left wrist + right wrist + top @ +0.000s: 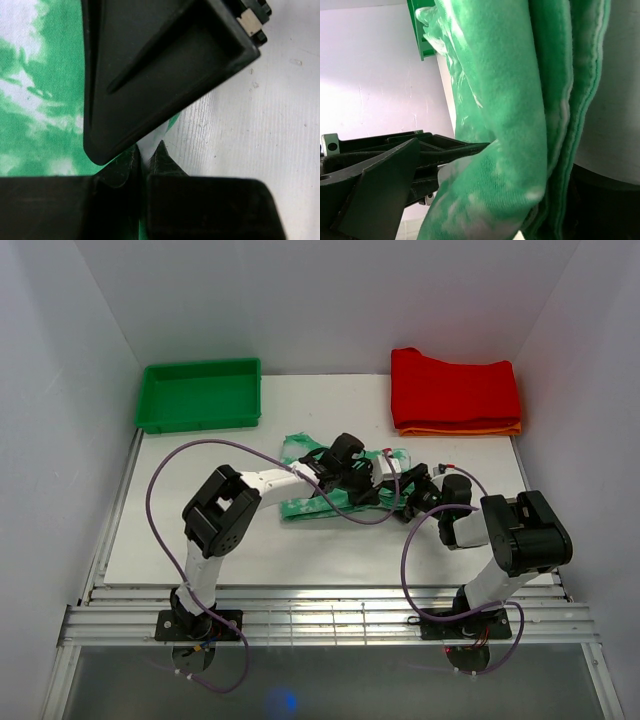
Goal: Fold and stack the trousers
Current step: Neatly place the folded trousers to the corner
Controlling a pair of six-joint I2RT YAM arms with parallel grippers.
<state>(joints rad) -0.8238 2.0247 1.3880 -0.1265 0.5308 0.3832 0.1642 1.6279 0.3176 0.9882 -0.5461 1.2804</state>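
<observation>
trousers point(310, 505) sit mid-table on the white mat point(200, 550), bunched in a strip running left-right, both arms reaching in over them. Around: green tray point(200, 395) far left, red folded garment point(455, 388) far right, stacked on an orange one point(460, 428); all well apart from the trousers. Purple cables point(160, 480) loop over the near part of the mat.

left gripper point(395, 480) and right gripper point(418, 495) meet at the right end of the cloth, and their black bodies hide that end from above.

Left wrist view: left gripper point(145, 152) fingers pressed nearly together, a thin sliver of pale cloth pinched between the tips at the trousers' point(40, 90) edge, bare mat to the right. A big black wedge point(165, 65) blocks the upper middle; can't tell which part it is.

Right wrist view: right gripper point(540, 170) spread wide, a thick fold of trousers point(510, 100) hanging between the fingers. Whether they bear on it, can't tell. Tray corner shows at the top.
</observation>
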